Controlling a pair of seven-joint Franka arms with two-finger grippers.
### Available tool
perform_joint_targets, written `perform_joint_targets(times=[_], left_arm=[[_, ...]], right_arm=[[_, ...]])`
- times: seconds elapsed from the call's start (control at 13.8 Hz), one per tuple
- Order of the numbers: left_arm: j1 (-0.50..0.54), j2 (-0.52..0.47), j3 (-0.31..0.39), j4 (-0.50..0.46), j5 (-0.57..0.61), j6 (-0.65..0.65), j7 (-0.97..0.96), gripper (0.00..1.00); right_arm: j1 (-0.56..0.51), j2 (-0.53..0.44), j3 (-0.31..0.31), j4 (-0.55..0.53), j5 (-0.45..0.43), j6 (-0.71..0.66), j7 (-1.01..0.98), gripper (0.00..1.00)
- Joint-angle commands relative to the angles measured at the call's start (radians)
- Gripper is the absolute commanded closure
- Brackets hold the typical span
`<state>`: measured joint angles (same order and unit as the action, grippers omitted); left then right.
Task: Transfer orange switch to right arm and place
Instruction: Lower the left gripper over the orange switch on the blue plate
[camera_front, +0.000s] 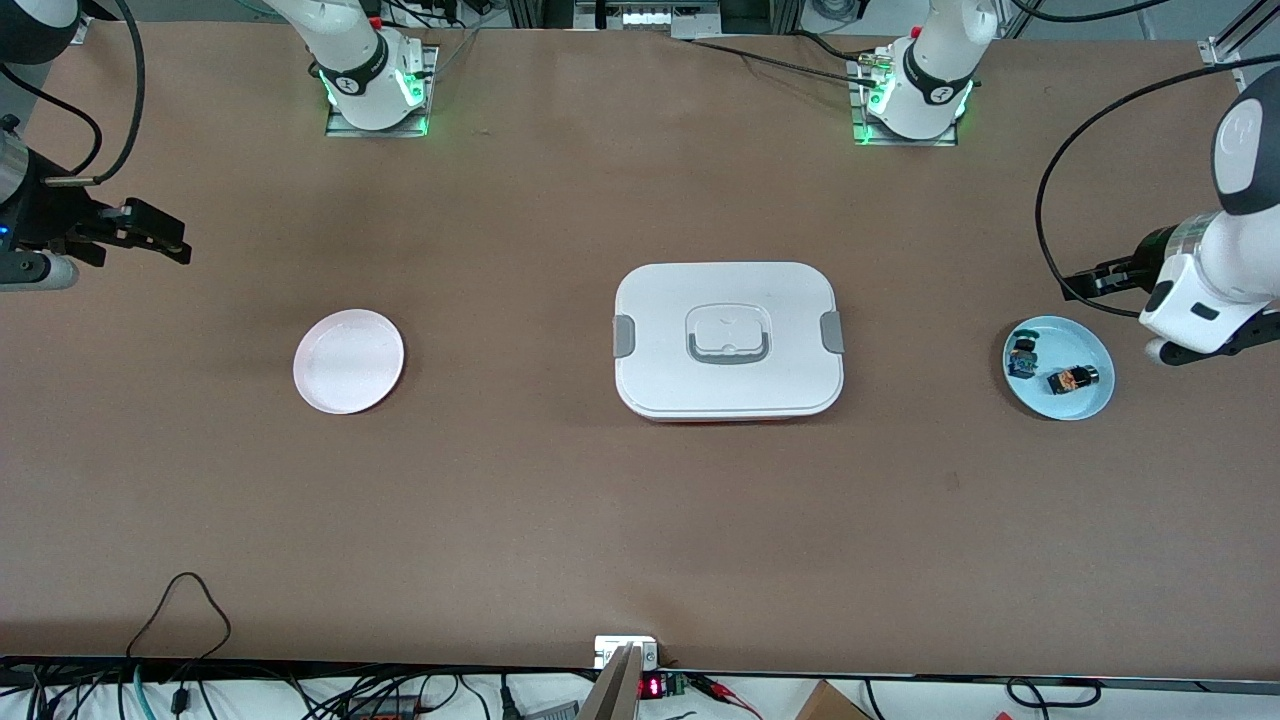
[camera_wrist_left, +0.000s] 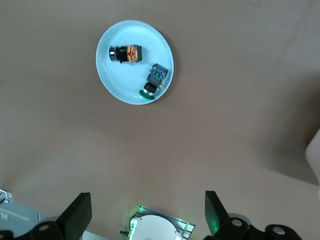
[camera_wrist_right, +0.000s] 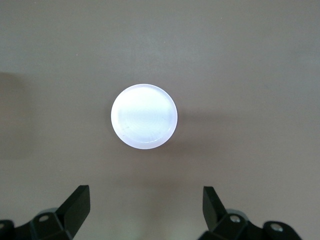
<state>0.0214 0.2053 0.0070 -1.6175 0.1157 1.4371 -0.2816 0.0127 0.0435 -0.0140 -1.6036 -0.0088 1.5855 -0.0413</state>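
Observation:
The orange switch (camera_front: 1073, 379) lies on its side on a light blue plate (camera_front: 1095, 402) at the left arm's end of the table. It also shows in the left wrist view (camera_wrist_left: 127, 53) on that plate (camera_wrist_left: 117, 80). My left gripper (camera_front: 1225, 345) hangs high beside the plate, open and empty (camera_wrist_left: 146, 215). My right gripper (camera_front: 165, 240) hovers over the right arm's end of the table, open and empty (camera_wrist_right: 145, 202). A pale pink plate (camera_front: 348, 361) lies there and is empty; it also shows in the right wrist view (camera_wrist_right: 144, 116).
A second small black part with a blue-green face (camera_front: 1022, 358) lies on the same blue plate, beside the orange switch (camera_wrist_left: 154, 80). A closed white lunch box (camera_front: 728, 340) with grey clasps stands at the table's middle, between the two plates.

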Motion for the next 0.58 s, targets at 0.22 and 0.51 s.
perform_joint_targets(times=[0.22, 0.51], left_arm=[[0.08, -0.012, -0.009, -0.27, 0.022, 0.447, 0.152, 0.02], [0.173, 0.048, -0.009, -0.422, 0.024, 0.811, 0.283, 0.02]], right_arm=[[-0.01, 0.001, 0.006, 0.019, -0.006, -0.024, -0.003, 0.0], [-0.01, 0.001, 0.005, 0.019, -0.006, -0.022, -0.002, 0.0]])
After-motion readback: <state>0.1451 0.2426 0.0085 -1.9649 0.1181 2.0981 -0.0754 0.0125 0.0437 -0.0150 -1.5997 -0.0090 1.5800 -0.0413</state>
